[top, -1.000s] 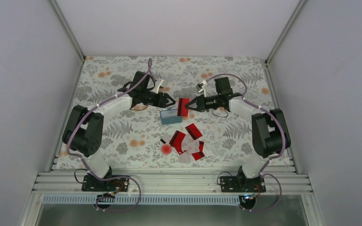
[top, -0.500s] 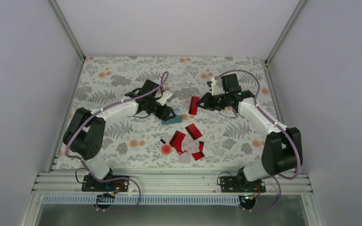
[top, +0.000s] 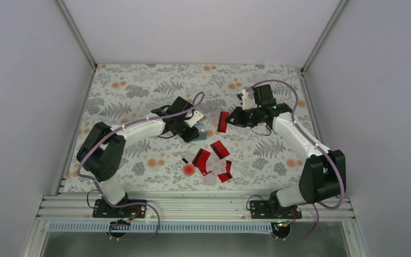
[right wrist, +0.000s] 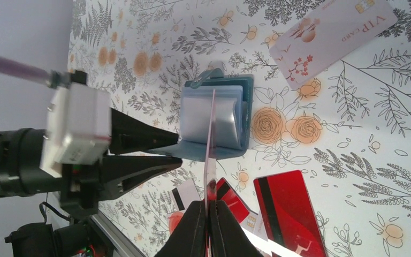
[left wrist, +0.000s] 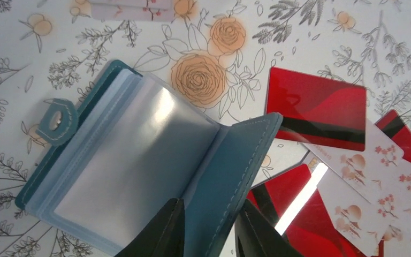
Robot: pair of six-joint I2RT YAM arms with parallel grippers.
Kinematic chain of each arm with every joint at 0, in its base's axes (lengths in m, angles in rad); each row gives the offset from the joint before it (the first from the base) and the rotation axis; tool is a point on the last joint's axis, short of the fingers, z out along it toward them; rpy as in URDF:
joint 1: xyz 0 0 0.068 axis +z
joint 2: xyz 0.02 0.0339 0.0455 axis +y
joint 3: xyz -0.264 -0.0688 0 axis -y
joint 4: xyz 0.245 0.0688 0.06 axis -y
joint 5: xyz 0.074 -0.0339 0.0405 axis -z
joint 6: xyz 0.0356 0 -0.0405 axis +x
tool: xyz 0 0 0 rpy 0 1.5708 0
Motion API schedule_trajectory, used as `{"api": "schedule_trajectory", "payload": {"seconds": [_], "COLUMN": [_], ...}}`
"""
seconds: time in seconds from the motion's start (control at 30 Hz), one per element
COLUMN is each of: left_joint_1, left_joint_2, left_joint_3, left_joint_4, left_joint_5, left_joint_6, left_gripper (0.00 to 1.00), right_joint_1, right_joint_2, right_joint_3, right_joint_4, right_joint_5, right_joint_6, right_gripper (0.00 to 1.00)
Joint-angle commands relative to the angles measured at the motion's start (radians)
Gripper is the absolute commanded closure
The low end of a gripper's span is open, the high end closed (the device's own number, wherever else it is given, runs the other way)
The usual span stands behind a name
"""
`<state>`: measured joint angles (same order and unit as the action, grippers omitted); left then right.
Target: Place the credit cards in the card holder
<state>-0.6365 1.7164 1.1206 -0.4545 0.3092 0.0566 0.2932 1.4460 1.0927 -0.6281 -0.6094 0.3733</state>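
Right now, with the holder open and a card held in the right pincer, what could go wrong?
The left pincer is still closing on the holder at one side only, so a push from the card could slide or fold it. The right pincer holds the card by one end, edge-on; it may twist or miss the clear sleeve. Loose cards close beside the holder could get dragged.
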Motion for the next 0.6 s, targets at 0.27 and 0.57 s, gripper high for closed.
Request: {"api": "schedule_trajectory", "payload": {"seconds": [0.27,0.57], "left_joint_1": [-0.023,-0.026], "left_joint_2": [0.028,0.170], "left_joint_3": [0.060,0.199], "left_joint_4": [-0.083,-0.301], "left_joint_5": [-0.378,-0.518], "left_joint_6": [-0.159,-0.542], "left_gripper": [0.95,0.79], "right_joint_1": [-0.005,-0.006], "right_joint_2": [-0.045,-0.030], "right_joint_3": [0.003,0.004], "right_joint_4": [-0.012,-0.001], "right_joint_5": [0.018,0.032], "right_joint_6": [-0.007,-0.001], "right_gripper": [0.96,0.96]}}
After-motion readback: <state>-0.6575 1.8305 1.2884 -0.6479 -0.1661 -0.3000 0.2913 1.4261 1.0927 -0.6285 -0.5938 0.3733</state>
